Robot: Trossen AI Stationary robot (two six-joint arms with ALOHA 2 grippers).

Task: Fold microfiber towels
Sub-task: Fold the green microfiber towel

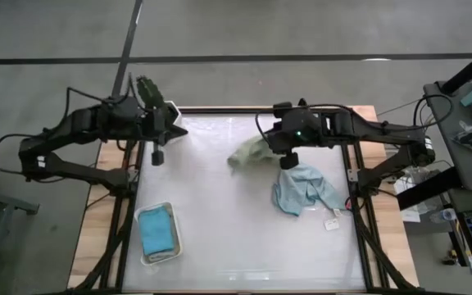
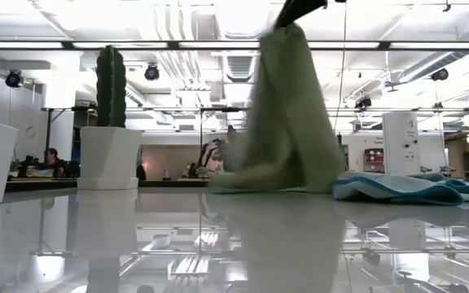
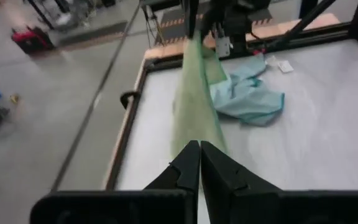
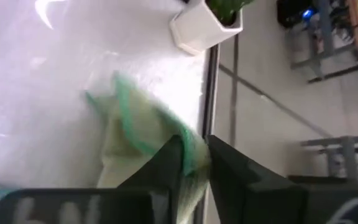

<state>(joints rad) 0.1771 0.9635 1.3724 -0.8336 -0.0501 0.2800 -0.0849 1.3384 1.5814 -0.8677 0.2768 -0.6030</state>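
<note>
Hanging close before the low camera, the soft sage green microfiber towel (image 2: 287, 122) drapes from the right gripper (image 1: 289, 157), which pinches its upper edge between both fingers while the lower hem trails on the glossy white desk (image 1: 236, 246); lifting it this way probably lets the cloth fall straight before it is laid out for folding. From above, the towel (image 1: 248, 152) sits a little toward twelve o'clock of the desk's centre, with a crumpled pale blue microfiber towel (image 1: 304, 190) at about four o'clock from it, just beside, likely waiting its turn. At seven o'clock on the desk a white rectangular tray (image 1: 169, 211) holds a folded teal microfiber towel (image 1: 156, 231), apparently the place for finished cloths. The left gripper (image 1: 157, 156) hangs clenched and empty near ten o'clock, beside a white planter with a green cactus (image 1: 147, 88), well clear of the work.
</note>
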